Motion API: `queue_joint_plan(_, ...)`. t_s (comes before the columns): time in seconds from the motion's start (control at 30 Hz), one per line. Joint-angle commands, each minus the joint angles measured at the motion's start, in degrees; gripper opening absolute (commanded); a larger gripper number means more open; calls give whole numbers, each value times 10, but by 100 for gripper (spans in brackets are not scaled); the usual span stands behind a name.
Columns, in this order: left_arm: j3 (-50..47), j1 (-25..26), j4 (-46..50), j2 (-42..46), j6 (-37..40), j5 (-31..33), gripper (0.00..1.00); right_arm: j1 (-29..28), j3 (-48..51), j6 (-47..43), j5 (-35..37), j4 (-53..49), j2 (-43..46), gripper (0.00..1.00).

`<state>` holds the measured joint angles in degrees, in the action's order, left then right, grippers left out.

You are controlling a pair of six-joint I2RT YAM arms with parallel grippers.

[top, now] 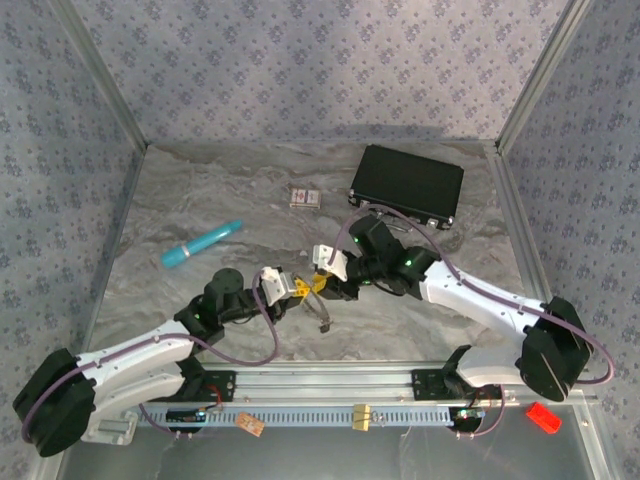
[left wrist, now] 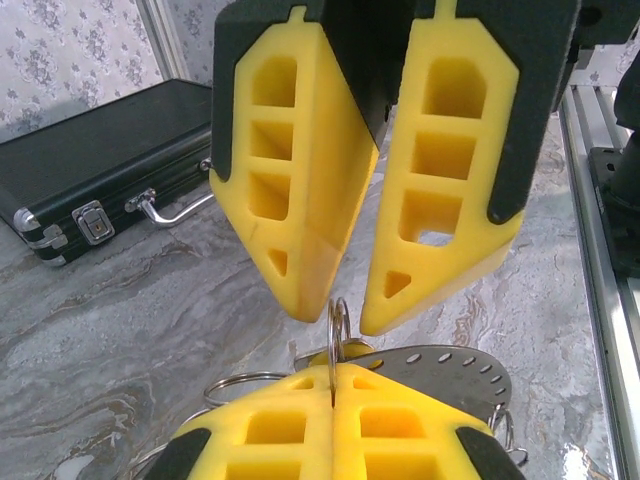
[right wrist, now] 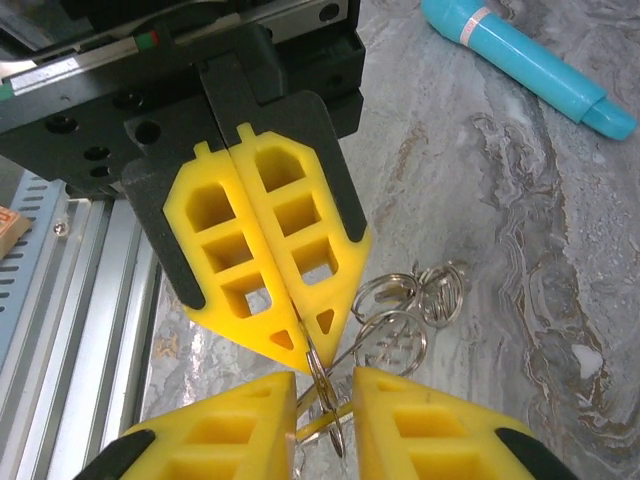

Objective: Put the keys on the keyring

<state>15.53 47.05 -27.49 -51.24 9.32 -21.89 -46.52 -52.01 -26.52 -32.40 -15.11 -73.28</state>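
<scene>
left claw (left wrist: pixel 333 375) clamped, right claw (right wrist: pixel 326 378) parted

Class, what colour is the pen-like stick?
The stick is teal, clearest in the right wrist view.

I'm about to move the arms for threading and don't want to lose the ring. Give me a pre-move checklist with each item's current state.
1. Grip: the left fingers are shut on the thin silvery round keyring: ok.
2. Clearance: the right fingers stand apart, one on either side of that keyring: ok.
3. Piece to thread presented at the keyring: cannot tell. A grey perforated metal piece sits partly hidden behind the left fingers.
4. Snagging: loose silvery wire rings lie right beside the fingertips and might catch: not ok.
5. Clutter: the teal pen-like stick and black rectangular case lie away from the fingers: ok.
</scene>
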Motion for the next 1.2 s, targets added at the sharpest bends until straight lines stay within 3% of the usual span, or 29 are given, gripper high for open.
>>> queue_joint_plan(0.0, -2, 4, -53, 13, -8, -19, 0, 0, -2, 4, -23, 9, -8, 22)
queue_joint_plan(0.13, -4, 4, -61, 15, -9, -21, 0, -1, -8, 1, -33, 6, -16, 22)
queue_joint_plan(0.27, -5, 4, -57, 20, -14, -15, 0, 0, -17, -8, -36, -7, -21, 0)
queue_joint_plan(0.3, -3, 4, -49, 21, -14, -7, 3, -1, -20, -11, -34, -12, -20, 0)
queue_joint_plan(0.37, 3, 3, -18, 28, -8, 13, 19, -3, -30, -24, -22, -34, -19, 0)
queue_joint_plan(0.5, 25, 4, 57, 32, 19, 22, 23, -19, -66, -75, 29, -114, -29, 0)
queue_joint_plan(0.67, 41, 4, 82, 23, 33, 11, 22, -32, -108, -121, 68, -184, -48, 0)
queue_joint_plan(0.97, 52, 4, 65, -4, 38, -13, 16, -50, -136, -127, 60, -186, -66, 0)
queue_joint_plan(1.13, 51, 4, 61, -5, 45, -15, 3, -53, -124, -110, 55, -172, -61, 1)
queue_joint_plan(1.17, 49, 3, 59, -4, 46, -15, 0, -50, -114, -100, 50, -159, -53, 8)
